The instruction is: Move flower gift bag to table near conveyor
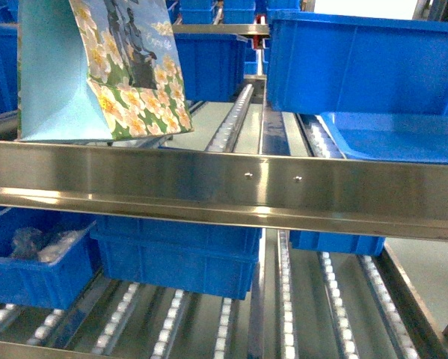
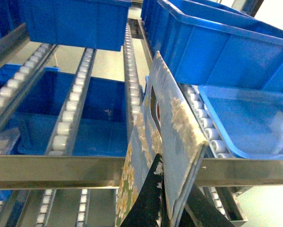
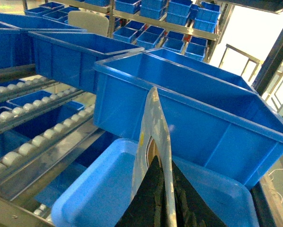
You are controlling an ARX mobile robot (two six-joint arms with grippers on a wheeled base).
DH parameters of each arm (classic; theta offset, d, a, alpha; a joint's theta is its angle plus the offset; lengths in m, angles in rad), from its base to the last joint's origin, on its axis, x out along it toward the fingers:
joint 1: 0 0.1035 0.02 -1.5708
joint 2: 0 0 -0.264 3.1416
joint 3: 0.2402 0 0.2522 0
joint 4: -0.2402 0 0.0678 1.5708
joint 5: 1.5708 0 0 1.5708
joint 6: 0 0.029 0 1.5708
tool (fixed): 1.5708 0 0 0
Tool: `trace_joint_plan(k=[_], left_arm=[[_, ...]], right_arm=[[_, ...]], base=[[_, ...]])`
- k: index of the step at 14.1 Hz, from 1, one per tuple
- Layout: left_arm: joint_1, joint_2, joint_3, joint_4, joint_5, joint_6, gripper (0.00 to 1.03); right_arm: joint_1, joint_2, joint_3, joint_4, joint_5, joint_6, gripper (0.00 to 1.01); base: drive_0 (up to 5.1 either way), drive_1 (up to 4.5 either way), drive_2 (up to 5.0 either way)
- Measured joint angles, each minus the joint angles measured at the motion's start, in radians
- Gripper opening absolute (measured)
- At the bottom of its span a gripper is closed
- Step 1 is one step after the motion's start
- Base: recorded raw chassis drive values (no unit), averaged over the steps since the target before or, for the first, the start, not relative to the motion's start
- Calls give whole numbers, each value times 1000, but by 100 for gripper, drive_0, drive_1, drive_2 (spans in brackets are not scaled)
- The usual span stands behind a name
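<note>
Steel conveyor [image 1: 224, 187] rails sit below the flower gift bag [image 1: 126, 75], lifted clear for carrying. Left gripper [image 2: 162, 201] is clamped on its edge; the right gripper [image 3: 162, 198] pinches a similar thin bag edge.

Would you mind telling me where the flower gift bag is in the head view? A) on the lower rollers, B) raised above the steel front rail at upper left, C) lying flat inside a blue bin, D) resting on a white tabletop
B: the flower gift bag hangs above the steel rail of the conveyor, and the left wrist view shows the left pincer closed on it.
</note>
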Motion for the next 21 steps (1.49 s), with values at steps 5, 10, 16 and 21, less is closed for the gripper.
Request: trace_joint_plan(k=[5,10,16,21], left_arm=[[0,0,0,1,0,0,2],[1,0,0,1,0,0,2],[1,0,0,0,0,0,2],[1,-1,0,0,0,0,2]], right_arm=[[0,0,0,0,0,0,2],[0,0,0,0,0,0,2],[1,0,0,2,0,0,2],[0,0,0,0,0,0,2]], base=[[-481,82,364],[-484,178,318],[-486,202,289],[-489,153,332]])
